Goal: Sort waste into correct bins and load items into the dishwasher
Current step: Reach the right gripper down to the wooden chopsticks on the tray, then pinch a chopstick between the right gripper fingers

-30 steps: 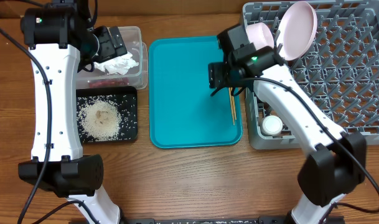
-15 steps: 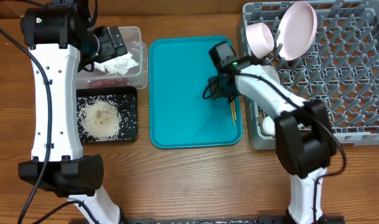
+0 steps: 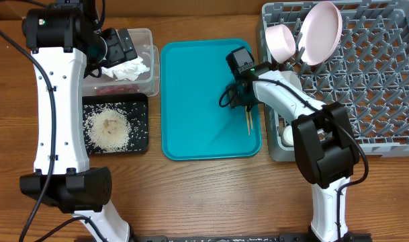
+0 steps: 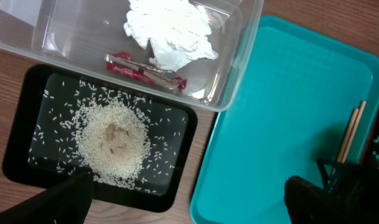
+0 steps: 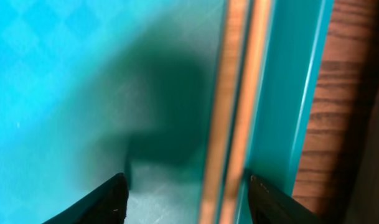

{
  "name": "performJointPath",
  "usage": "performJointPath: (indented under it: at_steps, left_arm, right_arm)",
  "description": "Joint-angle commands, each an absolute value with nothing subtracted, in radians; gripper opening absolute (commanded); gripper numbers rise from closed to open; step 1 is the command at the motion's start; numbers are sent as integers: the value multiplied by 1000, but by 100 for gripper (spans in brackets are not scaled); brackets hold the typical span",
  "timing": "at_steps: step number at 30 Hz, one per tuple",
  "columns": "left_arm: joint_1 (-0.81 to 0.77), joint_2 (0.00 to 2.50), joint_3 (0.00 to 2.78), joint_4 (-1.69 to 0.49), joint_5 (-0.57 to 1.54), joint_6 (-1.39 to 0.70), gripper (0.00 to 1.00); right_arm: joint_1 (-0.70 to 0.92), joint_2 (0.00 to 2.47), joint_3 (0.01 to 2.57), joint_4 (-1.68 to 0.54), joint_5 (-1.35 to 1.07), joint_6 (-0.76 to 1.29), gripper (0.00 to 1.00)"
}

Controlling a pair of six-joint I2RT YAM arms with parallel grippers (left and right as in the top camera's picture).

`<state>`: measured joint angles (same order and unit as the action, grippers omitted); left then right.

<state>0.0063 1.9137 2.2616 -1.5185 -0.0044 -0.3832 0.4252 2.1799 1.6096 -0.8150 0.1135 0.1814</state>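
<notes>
Fills the right end of the wooden table [image 3: 211,195]: large grey dish rack [image 3: 392,101], pegs upright in a grid. Lies flat just left of that: teal tray [image 3: 191,101]. Further left, at the back: clear tub [image 3: 152,74]. Directly in front of the tub, close against its wall: black tray [image 3: 141,107].

Stands on edge among the pegs at the rack's back left corner: pale pink plate [image 3: 323,32]. Propped just beside, on the left: pale pink bowl [image 3: 281,42].

Hangs over the rear of the clear tub: left gripper [image 3: 117,47], fingers spread wide, holding nothing.

Reaches down onto the right side of the teal tray: right gripper [image 3: 239,101], jaws apart, straddling the chopsticks [image 5: 229,93] without clamping. One fingertip [image 5: 114,199] well to the side; the other right against them, contact impossible to judge.

Sits crumpled in the clear tub: white napkin [image 4: 170,28]. Heaped mid black tray, stray grains scattered around: rice [image 4: 111,140]. Tucked in the rack's narrow front-left compartment, partly hidden by the right arm: small white cup [image 3: 289,136]. Side by side and almost touching, along the teal tray's right rim: both chopsticks. On the tub floor, just in front of the napkin: red-and-silver wrapper [image 4: 145,70].
</notes>
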Motion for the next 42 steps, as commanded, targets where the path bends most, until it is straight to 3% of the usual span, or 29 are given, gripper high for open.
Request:
performJointPath:
  at_steps: [1, 8, 12, 16, 22, 32, 42]
  left_arm:
    - [0, 1909, 2280, -1513, -7, -378, 100]
    - [0, 1909, 2280, -1513, -7, -378, 100]
    - [0, 1909, 2280, -1513, -7, -378, 100]
    - [0, 1909, 2280, -1513, -7, -378, 100]
    - [0, 1909, 2280, -1513, -7, -378, 100]
    - [0, 1909, 2280, -1513, -7, -378, 100]
    - [0, 1909, 2280, -1513, -7, -378, 100]
  right_arm:
    - [422, 2173, 1609, -834, 62, 179, 60]
    - [425, 2173, 1617, -885, 58, 178, 54]
    - [425, 2173, 1642, -919, 58, 178, 39]
    - [425, 2173, 1648, -930, 58, 178, 32]
    - [425, 2173, 1648, -934, 58, 178, 13]
    - [425, 2161, 1777, -1042, 59, 178, 7]
    - [414, 2127, 2151, -1325, 78, 178, 7]
